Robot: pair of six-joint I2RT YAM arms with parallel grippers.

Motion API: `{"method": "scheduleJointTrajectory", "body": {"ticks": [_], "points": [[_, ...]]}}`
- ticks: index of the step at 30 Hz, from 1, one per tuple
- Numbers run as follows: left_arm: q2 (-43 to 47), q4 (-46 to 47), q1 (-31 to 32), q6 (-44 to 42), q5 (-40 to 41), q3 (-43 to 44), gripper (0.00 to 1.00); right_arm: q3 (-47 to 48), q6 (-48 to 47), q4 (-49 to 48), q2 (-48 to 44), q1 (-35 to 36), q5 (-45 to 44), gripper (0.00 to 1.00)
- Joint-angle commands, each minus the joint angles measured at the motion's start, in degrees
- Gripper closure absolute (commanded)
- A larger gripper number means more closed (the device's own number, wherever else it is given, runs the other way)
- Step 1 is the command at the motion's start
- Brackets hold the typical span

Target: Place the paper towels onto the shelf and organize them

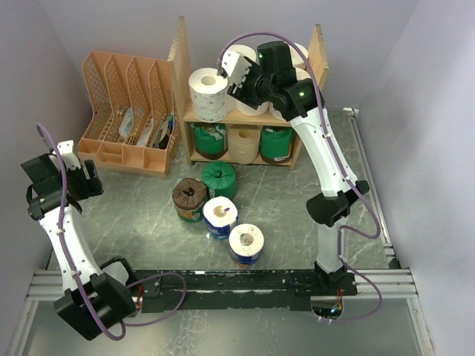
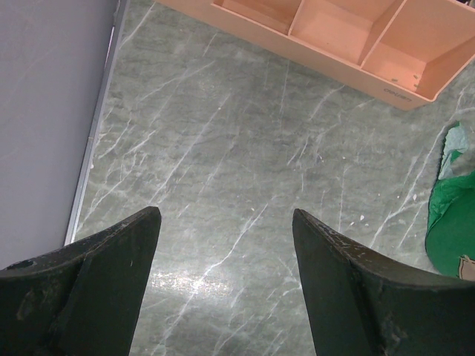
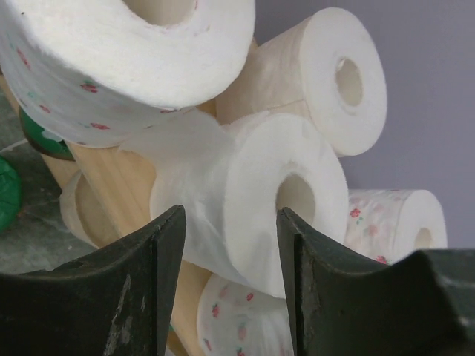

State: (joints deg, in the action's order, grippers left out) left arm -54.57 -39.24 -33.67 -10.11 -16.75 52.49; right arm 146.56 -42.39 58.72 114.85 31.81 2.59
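The wooden shelf (image 1: 180, 55) stands at the back. Its upper tier holds several white paper towels, one patterned roll (image 1: 208, 93) at the left end. Its lower tier holds two green rolls (image 1: 211, 141) and a cream one (image 1: 245, 142). My right gripper (image 1: 223, 74) is open at the upper tier. In the right wrist view its open jaws (image 3: 230, 211) frame a plain white roll (image 3: 252, 193) standing among other rolls just beyond the tips. On the table stand a green roll (image 1: 220, 178), a brown roll (image 1: 189, 199) and two blue-wrapped rolls (image 1: 220, 215). My left gripper (image 1: 82, 174) is open and empty above bare table (image 2: 226, 215).
A peach slotted file organizer (image 1: 126, 111) stands left of the shelf, and its base (image 2: 334, 37) shows in the left wrist view. A green roll's edge (image 2: 453, 222) shows at that view's right. Grey walls enclose the table on three sides.
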Motion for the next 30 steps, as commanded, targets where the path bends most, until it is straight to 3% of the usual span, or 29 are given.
{"method": "scheduleJointTrajectory", "body": {"ticks": [1, 10, 12, 15, 16, 21, 26, 30], "points": [[-0.18, 0.06, -0.56, -0.51, -0.74, 0.34, 0.17, 0.9, -0.91, -3.16, -2.98, -0.51, -1.29, 0.47], [-0.09, 0.19, -0.63, -0.44, -0.45, 0.33, 0.17, 1.18, -1.76, -4.31, -4.47, -0.43, -2.74, 0.44], [-0.06, 0.15, -0.63, -0.44, -0.31, 0.39, 0.17, 0.55, -1.65, -5.81, -5.58, -0.44, -3.68, 0.35], [-0.16, 0.23, -0.69, -0.36, -0.13, 0.33, 0.16, -2.15, -0.86, -8.25, -8.76, 0.66, -5.05, 0.03], [-0.15, 0.22, -0.62, -0.35, -0.06, 0.33, 0.16, -3.44, -0.97, -7.83, -10.14, 1.84, -5.15, 0.01], [-0.36, 0.22, -0.61, -0.33, -0.04, 0.24, 0.16, -15.17, -5.53, -2.4, -18.32, 13.44, -8.74, 0.0], [-0.19, 0.23, -0.63, -0.26, 0.07, 0.25, 0.16, -23.14, -10.71, 9.07, -21.79, 20.77, -5.17, 0.0], [-0.18, 0.14, -0.59, -0.35, 0.04, 0.32, 0.16, -28.98, -11.82, 4.65, -22.23, 21.75, -5.09, 0.0]]}}
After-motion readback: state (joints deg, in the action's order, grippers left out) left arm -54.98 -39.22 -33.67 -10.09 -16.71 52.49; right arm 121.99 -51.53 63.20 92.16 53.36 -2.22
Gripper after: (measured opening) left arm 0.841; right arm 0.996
